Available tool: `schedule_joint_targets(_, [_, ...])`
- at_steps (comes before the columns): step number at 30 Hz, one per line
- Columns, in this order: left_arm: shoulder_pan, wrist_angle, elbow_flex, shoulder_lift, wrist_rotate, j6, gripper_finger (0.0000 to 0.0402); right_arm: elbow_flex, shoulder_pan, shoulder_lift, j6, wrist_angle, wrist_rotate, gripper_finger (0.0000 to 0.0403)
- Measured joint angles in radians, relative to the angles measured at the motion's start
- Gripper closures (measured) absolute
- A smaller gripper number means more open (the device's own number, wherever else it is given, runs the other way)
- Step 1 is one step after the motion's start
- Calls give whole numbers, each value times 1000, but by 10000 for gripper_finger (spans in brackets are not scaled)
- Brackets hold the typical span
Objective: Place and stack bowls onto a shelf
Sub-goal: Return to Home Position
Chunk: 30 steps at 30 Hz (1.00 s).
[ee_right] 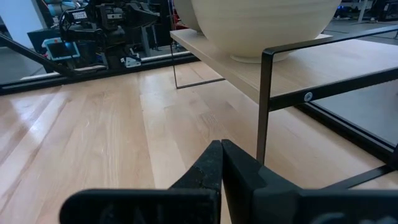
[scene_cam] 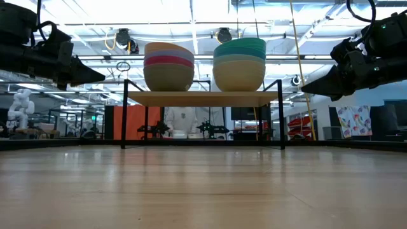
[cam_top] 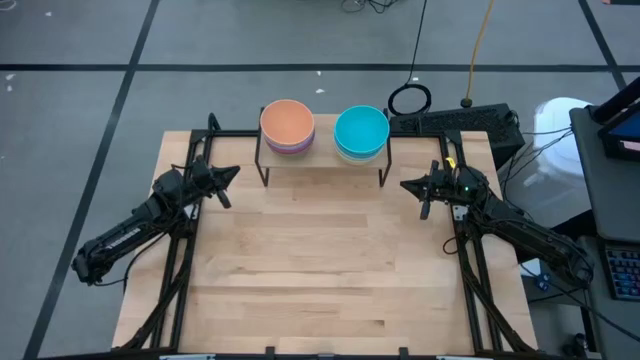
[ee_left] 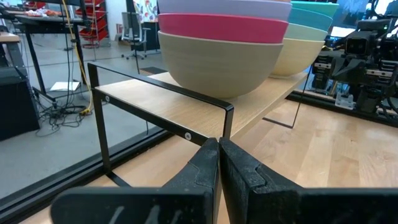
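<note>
I am looking at the shelf (cam_top: pixel 322 162), a pale wooden plank on thin black metal legs, standing at the far edge of the table (cam_top: pixel 320 270), which is made of smooth light wood strips. Two stacks of round, plain, matte bowls are sitting on the plank, side by side and apart. The left stack is rising from the olive-grey bowl (ee_left: pixel 217 62) through the magenta bowl (ee_left: pixel 217 28) and the lavender bowl (ee_left: pixel 224 7) to the orange bowl (cam_top: pixel 287 121) on top. The right stack is rising from the cream bowl (ee_right: pixel 261 22) through the mint green bowl (scene_cam: pixel 239 58) to the cyan bowl (cam_top: pixel 361 130) on top. The left gripper (cam_top: pixel 232 172) is hovering off the shelf's left end, its dark tapered fingers pressed together on nothing. The right gripper (cam_top: pixel 406 184) is hovering off the right end, likewise pinched closed and empty.
</note>
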Motion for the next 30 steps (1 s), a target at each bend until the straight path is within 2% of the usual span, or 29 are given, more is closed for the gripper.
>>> schedule_joint_targets(30, [0, 0, 0, 0, 0, 0, 382, 0, 0, 0, 0, 0, 0, 403])
